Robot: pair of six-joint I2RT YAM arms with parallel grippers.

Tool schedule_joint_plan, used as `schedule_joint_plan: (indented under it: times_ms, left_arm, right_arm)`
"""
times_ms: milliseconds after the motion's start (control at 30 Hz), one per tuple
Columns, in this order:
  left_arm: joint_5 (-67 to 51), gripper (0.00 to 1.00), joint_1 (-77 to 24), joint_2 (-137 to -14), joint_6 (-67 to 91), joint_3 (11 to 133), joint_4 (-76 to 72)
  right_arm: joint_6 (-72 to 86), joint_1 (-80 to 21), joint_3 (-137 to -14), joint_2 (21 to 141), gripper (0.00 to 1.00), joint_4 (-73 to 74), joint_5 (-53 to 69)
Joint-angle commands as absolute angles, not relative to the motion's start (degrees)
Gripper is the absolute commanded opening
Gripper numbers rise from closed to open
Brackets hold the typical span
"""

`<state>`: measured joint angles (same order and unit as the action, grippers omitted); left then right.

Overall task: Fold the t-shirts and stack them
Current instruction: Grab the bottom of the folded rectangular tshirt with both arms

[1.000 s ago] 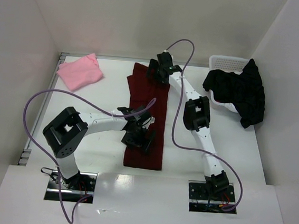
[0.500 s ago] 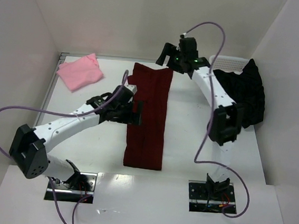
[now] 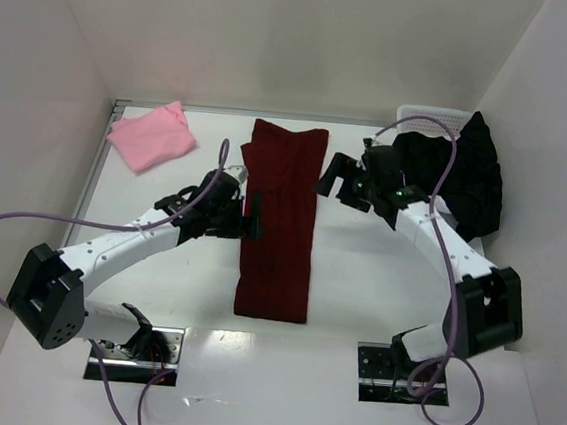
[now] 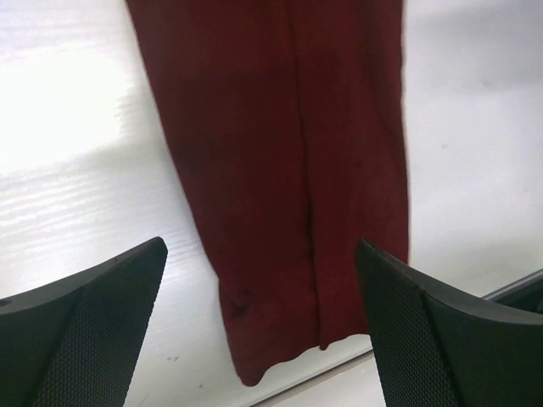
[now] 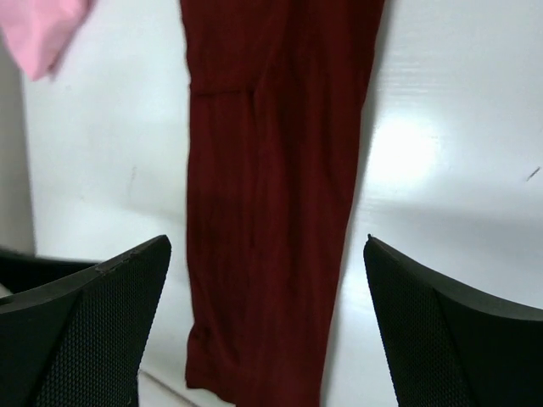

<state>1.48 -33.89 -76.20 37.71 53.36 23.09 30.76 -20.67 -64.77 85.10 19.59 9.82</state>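
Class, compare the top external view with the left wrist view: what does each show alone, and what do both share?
Only top external: the pink t-shirt, the black t-shirt draped over the basket, and the right gripper. Only left wrist: the mesh texture on the fingers. Both: the maroon t-shirt, a long folded strip, and the open left gripper.

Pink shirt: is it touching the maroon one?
Apart. The top view shows bare white table between the pink shirt, at the far left corner, and the maroon shirt lying in the middle.
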Motion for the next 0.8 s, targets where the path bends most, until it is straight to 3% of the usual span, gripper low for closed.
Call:
schedule_joint_plan:
  times_ms: [0,333,600,767]
  left_arm:
    - [-0.44,0.99,-33.57,-72.87,36.57,54.4,17.67]
    - [2.81,0.99,-32.0,-70.4,28.48,57.22,22.94]
    - [-7.29,0.99,-30.06,-74.26,31.82,54.93,21.71]
    - [-4.57,0.99,-29.36,-67.43,36.82,49.94,24.43]
  right_arm:
    - [36.55,-21.01,-59.28,73.69,1.0,10.74,11.08]
    - [45.7,-21.01,-42.9,51.26,1.0,6.84,2.82]
    - [44.57,-21.01,-40.34,53.0,1.0,14.14,6.41]
    - [41.23,-21.01,-37.0,54.84,1.0,13.97,11.32]
